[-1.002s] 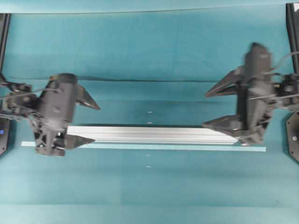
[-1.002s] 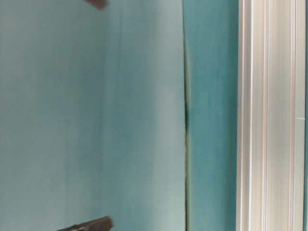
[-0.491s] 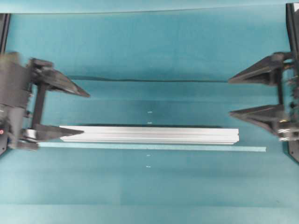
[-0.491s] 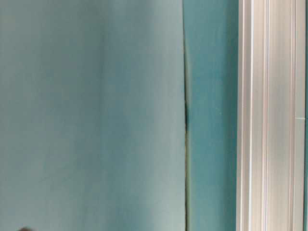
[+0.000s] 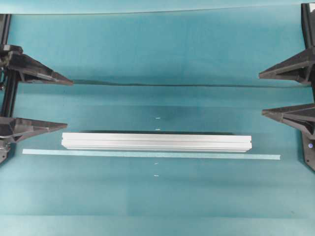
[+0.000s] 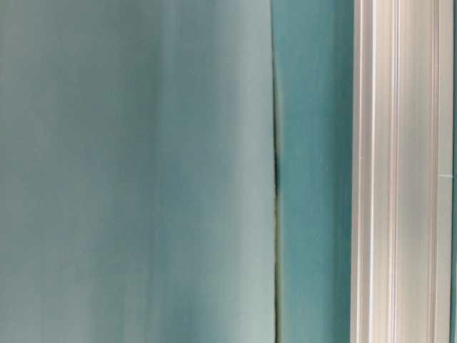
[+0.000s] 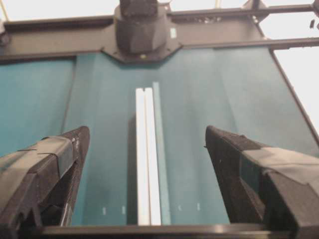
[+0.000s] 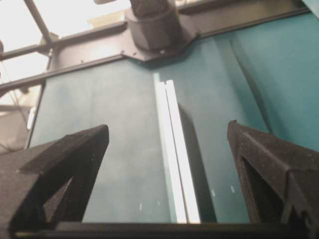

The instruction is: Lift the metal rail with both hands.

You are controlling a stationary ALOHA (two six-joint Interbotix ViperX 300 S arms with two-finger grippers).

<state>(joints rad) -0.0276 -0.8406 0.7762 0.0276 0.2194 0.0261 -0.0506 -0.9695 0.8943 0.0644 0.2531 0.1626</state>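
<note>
Both grippers, left (image 5: 66, 103) and right (image 5: 262, 94), have withdrawn from the metal rail (image 5: 156, 142); fingers wide open, empty; rail flat on worktop (image 5: 157, 54), unlifted

1. I am looking down on a teal table cover (image 5: 157, 49); a dark seam (image 5: 162, 84) is running across it.
2. A black frame (image 7: 60, 45) is edging the table's far side.
3. Bright daylight (image 8: 65, 15) is washing out the area beyond the frame bars.
</note>
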